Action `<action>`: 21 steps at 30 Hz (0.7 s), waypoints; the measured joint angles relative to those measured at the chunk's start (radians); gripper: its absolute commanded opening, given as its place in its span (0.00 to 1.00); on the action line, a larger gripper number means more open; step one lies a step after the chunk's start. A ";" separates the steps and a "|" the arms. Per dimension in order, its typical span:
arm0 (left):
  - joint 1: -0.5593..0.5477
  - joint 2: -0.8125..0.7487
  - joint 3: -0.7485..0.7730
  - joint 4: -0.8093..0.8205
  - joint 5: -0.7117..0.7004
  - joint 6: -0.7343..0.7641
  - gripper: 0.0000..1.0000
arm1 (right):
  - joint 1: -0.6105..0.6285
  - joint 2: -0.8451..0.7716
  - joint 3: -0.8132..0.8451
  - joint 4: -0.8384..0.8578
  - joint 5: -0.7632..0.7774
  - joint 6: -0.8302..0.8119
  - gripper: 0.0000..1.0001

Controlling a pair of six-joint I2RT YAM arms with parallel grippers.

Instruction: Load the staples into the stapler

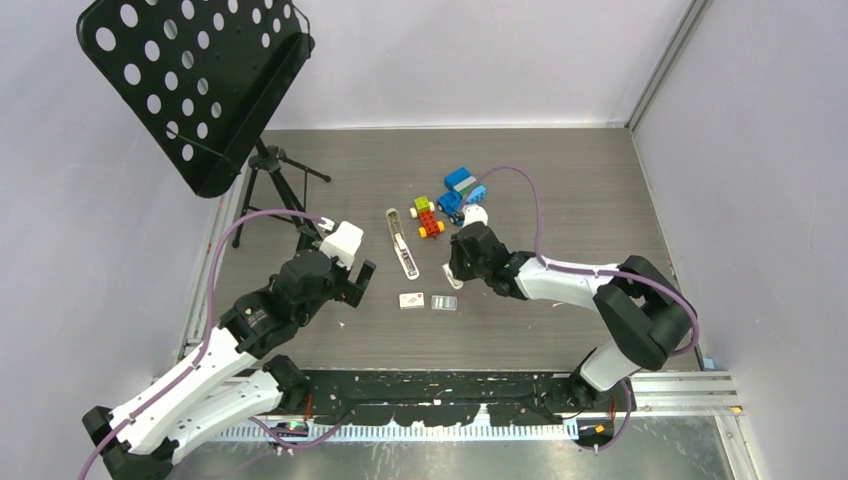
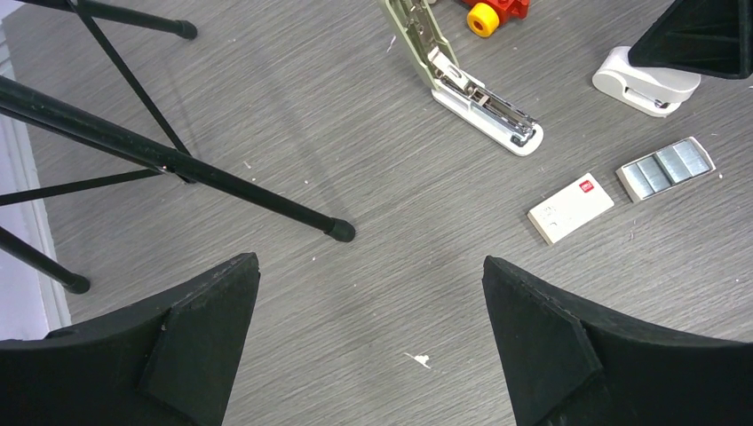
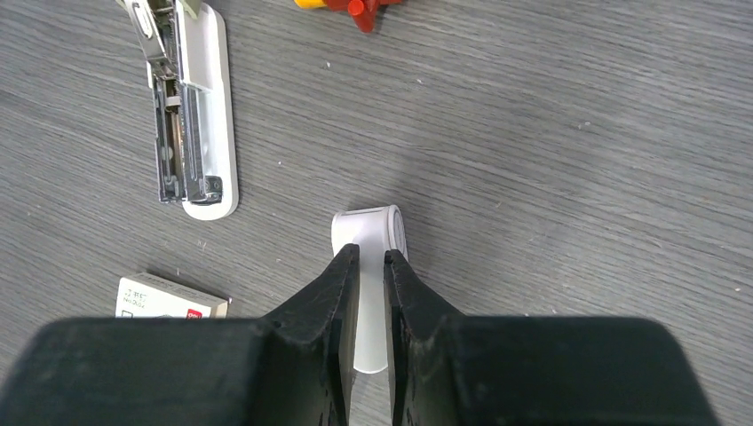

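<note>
The right pincer (image 1: 456,272) (image 3: 371,255) points down at the table (image 1: 560,190), its two fingers drawn almost together just above a white claw-shaped piece (image 3: 368,226) (image 2: 641,84). The stapler (image 1: 402,243) (image 3: 191,133) (image 2: 471,84) lies swung open and flat just to that pincer's left, apart from it, with its metal channel facing up. The staples (image 1: 445,303) (image 2: 670,164) sit in grey strips in a small open tray on the near side of the right pincer, close to it but untouched. A whitish box (image 1: 411,300) (image 2: 570,207) lies just beside them. The left pincer (image 1: 355,285) (image 2: 368,266) hovers with its fingers spread wide and nothing between them, left of the stapler and well apart from the staples.
</note>
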 measured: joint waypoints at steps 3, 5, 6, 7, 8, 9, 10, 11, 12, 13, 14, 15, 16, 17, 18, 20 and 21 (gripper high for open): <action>0.000 -0.005 -0.002 0.001 0.001 0.000 1.00 | 0.000 -0.026 -0.074 0.110 0.004 0.011 0.20; 0.000 -0.006 -0.002 0.001 0.001 0.000 1.00 | 0.000 -0.042 -0.122 0.185 0.005 0.020 0.21; 0.000 -0.007 -0.002 0.001 0.002 0.000 1.00 | 0.000 -0.047 -0.139 0.209 0.004 0.023 0.22; 0.000 -0.009 -0.002 0.001 0.002 0.000 0.99 | 0.000 -0.051 -0.152 0.231 0.004 0.024 0.23; 0.000 -0.010 -0.002 0.001 0.002 0.000 1.00 | 0.000 -0.053 -0.159 0.243 0.004 0.026 0.23; 0.001 -0.010 -0.002 0.001 0.003 0.000 1.00 | 0.000 -0.055 -0.160 0.245 0.003 0.025 0.23; 0.003 -0.010 -0.002 0.001 0.005 0.000 1.00 | 0.000 -0.057 -0.160 0.242 0.002 0.024 0.25; 0.003 -0.010 -0.002 0.001 0.005 0.000 1.00 | 0.000 -0.060 -0.158 0.236 0.000 0.023 0.26; 0.004 -0.010 -0.003 0.001 0.005 0.000 1.00 | 0.000 -0.063 -0.155 0.223 -0.001 0.022 0.28; 0.005 -0.010 -0.003 0.001 0.005 0.000 1.00 | 0.000 -0.067 -0.147 0.203 -0.004 0.021 0.30; 0.005 -0.010 -0.003 0.001 0.005 0.000 1.00 | 0.002 -0.070 -0.137 0.179 -0.005 0.018 0.32; 0.005 -0.010 -0.003 0.001 0.005 0.000 1.00 | 0.003 -0.073 -0.123 0.145 -0.005 0.015 0.34; 0.005 -0.010 -0.004 0.001 0.005 0.000 1.00 | 0.004 -0.077 -0.103 0.100 -0.005 0.010 0.35; 0.005 -0.010 -0.005 0.002 0.005 0.000 1.00 | 0.005 -0.077 -0.087 0.069 -0.005 0.006 0.37; 0.005 -0.010 -0.006 0.002 0.005 0.000 1.00 | 0.007 -0.077 -0.064 0.027 -0.005 0.001 0.39; 0.006 -0.010 -0.006 0.002 0.006 0.000 1.00 | 0.010 -0.078 -0.022 -0.053 -0.004 -0.006 0.43; 0.006 -0.010 -0.006 0.003 0.006 0.000 1.00 | 0.010 -0.079 -0.002 -0.091 -0.002 -0.010 0.43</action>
